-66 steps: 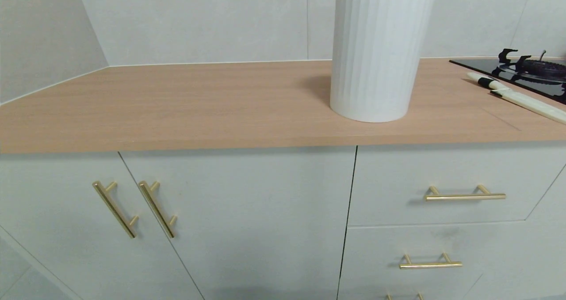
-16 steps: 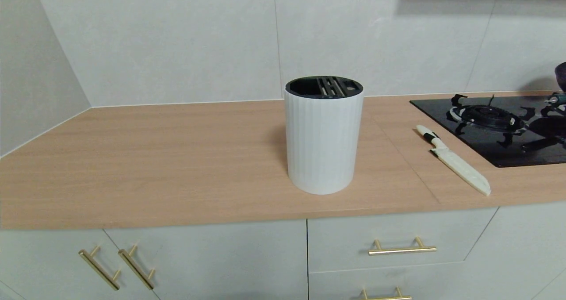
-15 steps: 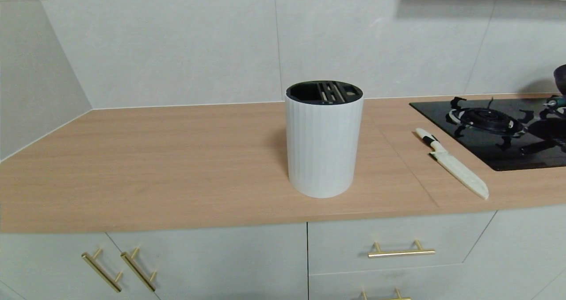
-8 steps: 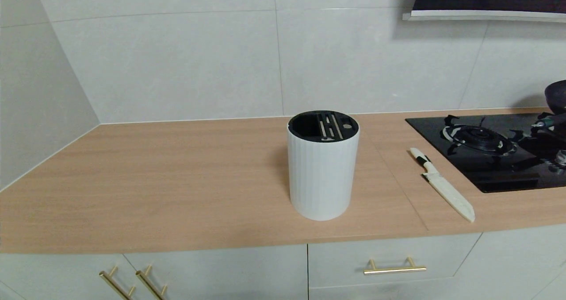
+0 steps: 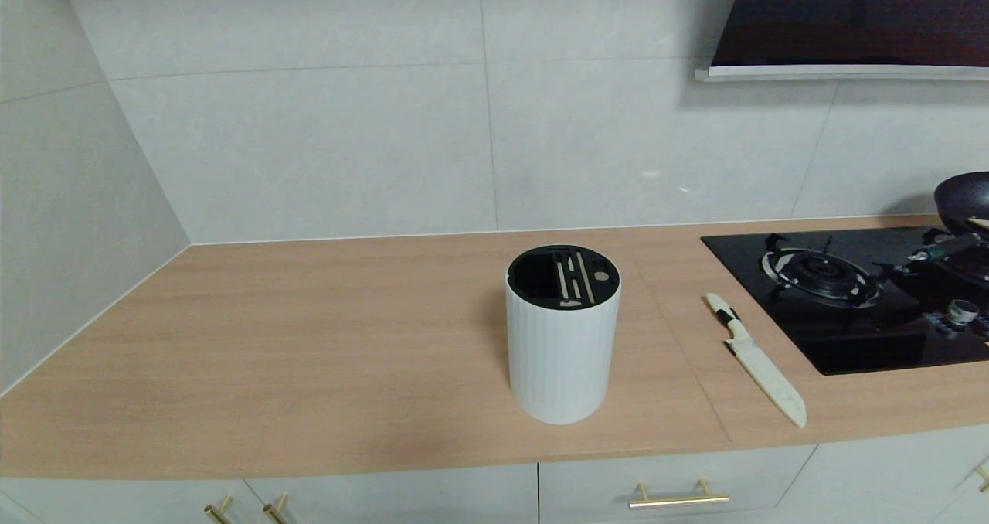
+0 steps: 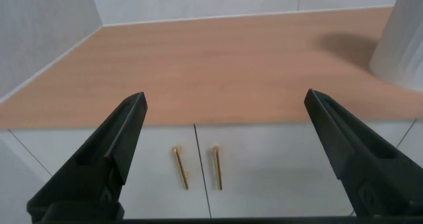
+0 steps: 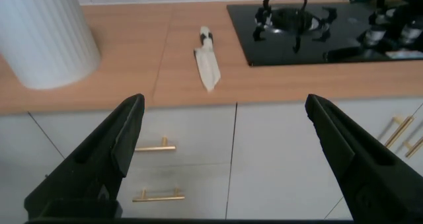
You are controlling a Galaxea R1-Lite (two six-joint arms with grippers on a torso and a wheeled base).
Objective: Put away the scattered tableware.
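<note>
Head view first: the knife (image 5: 753, 358) lies flat on the countertop (image 5: 309, 354) between the white knife holder (image 5: 562, 346) and the hob (image 5: 834, 300), handle toward the wall, blade tip near the front edge. The holder stands upright, slots up, likely ready to receive it. Over to the left wrist: the left gripper (image 6: 224, 95) hangs in front of the cabinet doors (image 6: 264, 171), jaws wide apart, carrying nothing. Right wrist now: the right gripper (image 7: 223, 100), jaws spread too, faces the knife with open counter either side. That tip so close to the edge calls for care, I'd say.
</note>
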